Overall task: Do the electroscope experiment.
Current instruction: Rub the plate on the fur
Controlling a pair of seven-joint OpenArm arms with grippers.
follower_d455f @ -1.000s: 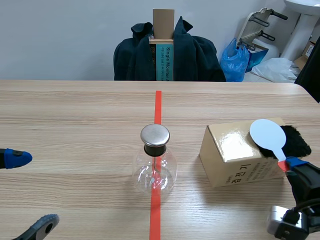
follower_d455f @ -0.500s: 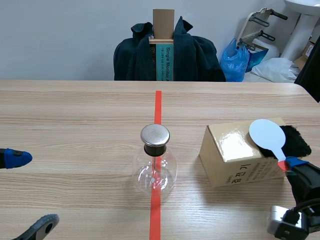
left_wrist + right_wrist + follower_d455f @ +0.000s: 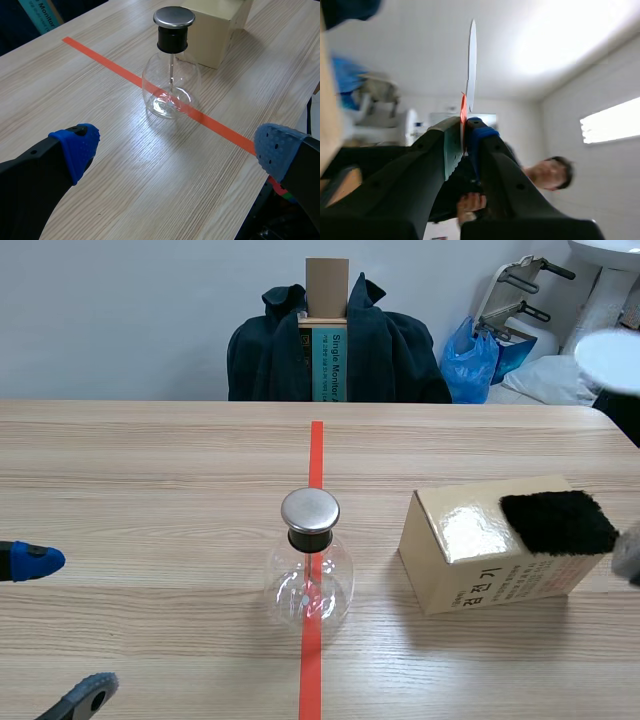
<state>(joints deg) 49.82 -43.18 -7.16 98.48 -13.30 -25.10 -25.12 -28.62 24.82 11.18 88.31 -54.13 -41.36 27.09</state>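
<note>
Right pincer [image 3: 464,145]: clenched on the red neck of thin white round paddle [image 3: 471,65], held high above the wooden tabletop's [image 3: 150,470] right edge | Left pincer [image 3: 175,150]: released, low near left edge | clear glass flask electroscope with metal cap [image 3: 310,565]: upright on orange-red tape line [image 3: 316,450], mid-tabletop | tan cardboard box [image 3: 465,550]: toward right edge, black fuzzy pad [image 3: 555,522] on top

I see the glass electroscope flask [image 3: 310,565], metal-capped, upright on the red tape at mid-table. The black fur pad [image 3: 556,522] lies atop the cardboard box [image 3: 480,555] to its right. The white disc paddle [image 3: 612,360] hangs high at the far right.
</note>
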